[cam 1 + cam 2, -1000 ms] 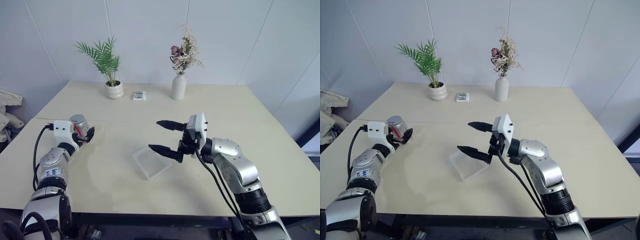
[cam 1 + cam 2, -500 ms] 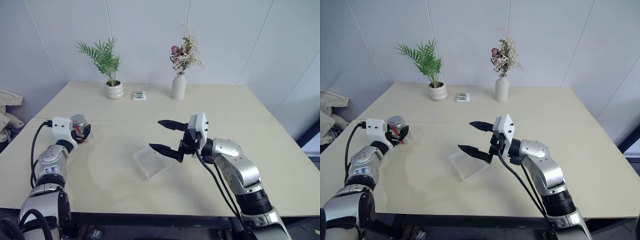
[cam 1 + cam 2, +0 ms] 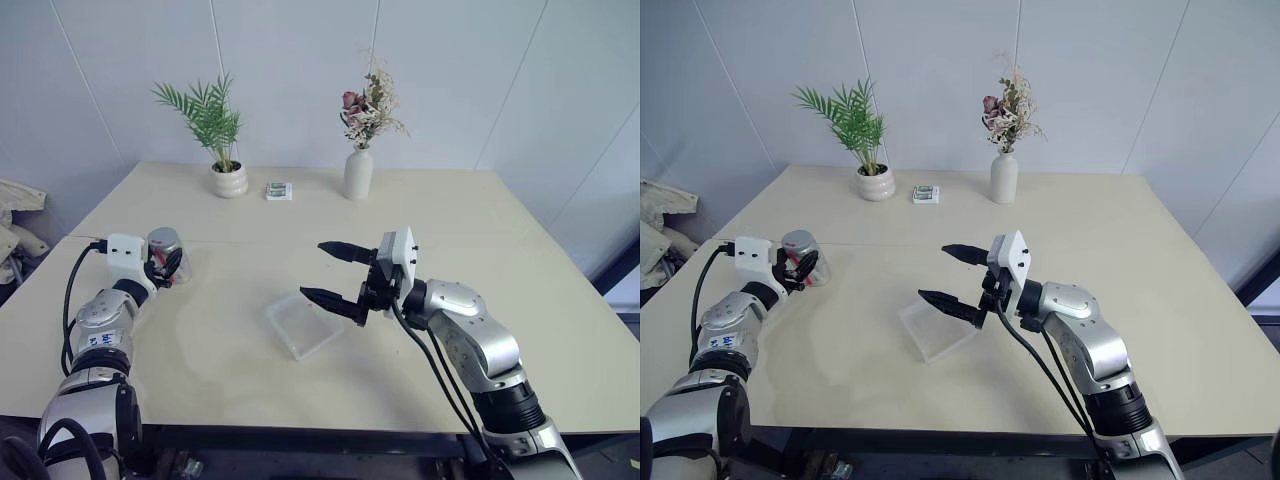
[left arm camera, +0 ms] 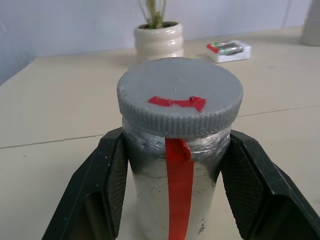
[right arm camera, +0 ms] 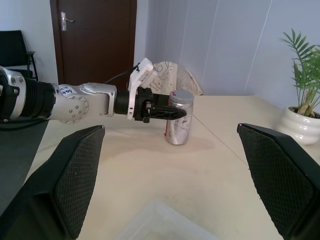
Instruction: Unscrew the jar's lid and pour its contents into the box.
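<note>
The jar (image 3: 166,246), silvery with a red stripe down its side, stands upright near the table's left edge. Its grey lid (image 4: 180,92) is screwed on and carries a patch of red tape. My left gripper (image 3: 170,265) is shut on the jar's body just below the lid, one black finger (image 4: 112,175) on each side. I cannot tell whether the jar's base touches the table. The contents are hidden behind the silvery wall. The clear box (image 3: 303,325) lies flat at the table's middle. My right gripper (image 3: 313,270) hovers open just above its right side, pointing left towards the jar (image 5: 179,125).
At the table's far side stand a white plant pot (image 3: 228,180), a small printed packet (image 3: 278,191) and a white flower vase (image 3: 357,172). A seam (image 3: 240,242) crosses the tabletop. Crumpled cloth (image 3: 14,222) lies beyond the left edge.
My left gripper has closed on the jar, which stood loose between its open fingers a second ago. The jar tilted briefly and is upright again. The right arm has kept still.
</note>
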### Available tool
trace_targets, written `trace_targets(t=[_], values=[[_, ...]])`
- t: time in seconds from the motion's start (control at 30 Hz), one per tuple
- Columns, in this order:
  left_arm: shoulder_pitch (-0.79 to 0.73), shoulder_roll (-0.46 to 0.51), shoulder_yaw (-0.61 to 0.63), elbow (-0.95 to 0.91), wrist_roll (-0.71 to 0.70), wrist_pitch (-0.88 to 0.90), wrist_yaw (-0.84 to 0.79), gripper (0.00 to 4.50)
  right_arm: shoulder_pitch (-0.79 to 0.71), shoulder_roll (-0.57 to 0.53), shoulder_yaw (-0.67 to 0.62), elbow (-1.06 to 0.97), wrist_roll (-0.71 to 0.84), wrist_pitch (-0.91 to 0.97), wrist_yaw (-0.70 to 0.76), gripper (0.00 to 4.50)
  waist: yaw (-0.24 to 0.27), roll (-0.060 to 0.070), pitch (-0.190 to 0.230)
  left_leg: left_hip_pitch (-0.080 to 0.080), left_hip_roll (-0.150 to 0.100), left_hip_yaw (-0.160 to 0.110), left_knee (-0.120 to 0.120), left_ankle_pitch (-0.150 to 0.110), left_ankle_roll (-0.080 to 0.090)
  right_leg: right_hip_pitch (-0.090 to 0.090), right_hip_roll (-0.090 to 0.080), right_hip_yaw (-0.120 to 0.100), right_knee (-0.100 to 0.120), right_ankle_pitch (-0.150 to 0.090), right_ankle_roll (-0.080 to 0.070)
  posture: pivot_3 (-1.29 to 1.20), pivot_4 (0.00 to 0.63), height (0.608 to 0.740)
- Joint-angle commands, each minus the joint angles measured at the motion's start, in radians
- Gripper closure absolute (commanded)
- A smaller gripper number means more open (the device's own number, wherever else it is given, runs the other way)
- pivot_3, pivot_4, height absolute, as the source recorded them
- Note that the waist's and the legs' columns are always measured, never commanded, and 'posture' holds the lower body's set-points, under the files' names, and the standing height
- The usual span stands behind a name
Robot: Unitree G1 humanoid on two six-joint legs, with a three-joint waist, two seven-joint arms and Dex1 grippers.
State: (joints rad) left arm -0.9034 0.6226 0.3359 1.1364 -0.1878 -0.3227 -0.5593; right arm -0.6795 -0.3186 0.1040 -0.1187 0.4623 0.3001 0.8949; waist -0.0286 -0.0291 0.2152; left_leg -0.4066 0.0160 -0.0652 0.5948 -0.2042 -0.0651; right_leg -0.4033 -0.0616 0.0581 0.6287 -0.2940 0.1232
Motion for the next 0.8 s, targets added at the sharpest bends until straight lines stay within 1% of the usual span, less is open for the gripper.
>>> trace_targets(t=[0.03, 0.07, 0.13, 0.23, 0.33, 0.47, 0.53, 0.63, 0.8], values=[[0.101, -0.001, -0.044, -0.359, -0.127, 0.161, -0.251, 2.16, -0.051, -0.005, -0.021, -0.087, 0.052, 0.073, -0.023, 0.0, -0.002, 0.0, 0.0, 0.0, 0.0, 0.0, 0.0, 0.0, 0.0, 0.0, 0.0, 0.0, 0.0, 0.0, 0.0, 0.0, 0.15, 0.74], [0.145, 0.003, -0.06, -0.468, -0.161, 0.227, -0.308, 2.16, -0.061, -0.008, -0.018, -0.101, 0.058, 0.098, -0.03, 0.0, -0.004, 0.0, 0.0, 0.0, 0.0, 0.0, 0.0, 0.0, 0.0, 0.0, 0.0, 0.0, 0.0, 0.0, 0.0, 0.0, 0.15, 0.74], [0.205, 0.017, -0.076, -0.614, -0.204, 0.327, -0.359, 2.16, -0.076, -0.013, -0.011, -0.119, 0.063, 0.133, -0.04, 0.0, -0.005, 0.0, 0.0, 0.0, 0.001, 0.001, -0.001, 0.0, 0.0, -0.001, 0.0, 0.002, 0.001, 0.0, 0.0, 0.0, 0.15, 0.74], [0.28, 0.072, -0.101, -0.827, -0.286, 0.511, -0.457, 2.16, -0.121, -0.019, 0.029, -0.161, 0.052, 0.24, -0.081, 0.0, -0.009, 0.0, 0.0, -0.001, 0.001, 0.001, -0.001, 0.0, -0.001, -0.004, 0.0, 0.002, 0.003, -0.001, -0.002, 0.0, 0.15, 0.74], [0.306, 0.112, -0.133, -0.948, -0.328, 0.624, -0.522, 2.16, -0.163, -0.007, 0.053, -0.188, 0.055, 0.333, -0.128, 0.0, -0.014, 0.0, 0.0, -0.001, 0.002, 0.001, -0.001, 0.001, -0.002, -0.007, 0.001, 0.003, 0.008, -0.002, -0.004, 0.0, 0.15, 0.74], [0.29, 0.111, -0.177, -0.992, -0.316, 0.666, -0.552, 2.16, -0.204, 0.013, 0.08, -0.209, 0.075, 0.438, -0.163, 0.0, -0.013, 0.0, 0.0, 0.001, 0.002, 0.001, 0.0, 0.002, -0.001, -0.006, 0.001, 0.002, 0.011, -0.003, -0.006, 0.0, 0.15, 0.74], [0.267, 0.091, -0.205, -0.996, -0.316, 0.676, -0.567, 2.16, -0.219, 0.025, 0.097, -0.213, 0.076, 0.479, -0.178, 0.0, -0.013, 0.0, 0.0, 0.0, 0.002, 0.001, 0.0, 0.002, -0.001, -0.006, 0.001, 0.002, 0.01, -0.003, -0.006, 0.0, 0.15, 0.74], [0.245, 0.076, -0.239, -0.985, -0.292, 0.66, -0.58, 2.16, -0.229, 0.042, 0.113, -0.209, 0.06, 0.513, -0.209, 0.0, -0.011, 0.0, 0.0, 0.0, 0.002, 0.001, 0.0, 0.002, -0.001, -0.007, 0.001, 0.002, 0.01, -0.003, -0.006, 0.0, 0.15, 0.74], [0.225, 0.046, -0.256, -0.979, -0.287, 0.658, -0.575, 2.16, -0.236, 0.083, 0.119, -0.205, 0.05, 0.57, -0.284, 0.0, -0.015, 0.0, 0.0, -0.002, 0.002, 0.001, -0.001, 0.002, -0.001, -0.009, 0.001, 0.002, 0.01, -0.003, -0.005, 0.0, 0.15, 0.74]])
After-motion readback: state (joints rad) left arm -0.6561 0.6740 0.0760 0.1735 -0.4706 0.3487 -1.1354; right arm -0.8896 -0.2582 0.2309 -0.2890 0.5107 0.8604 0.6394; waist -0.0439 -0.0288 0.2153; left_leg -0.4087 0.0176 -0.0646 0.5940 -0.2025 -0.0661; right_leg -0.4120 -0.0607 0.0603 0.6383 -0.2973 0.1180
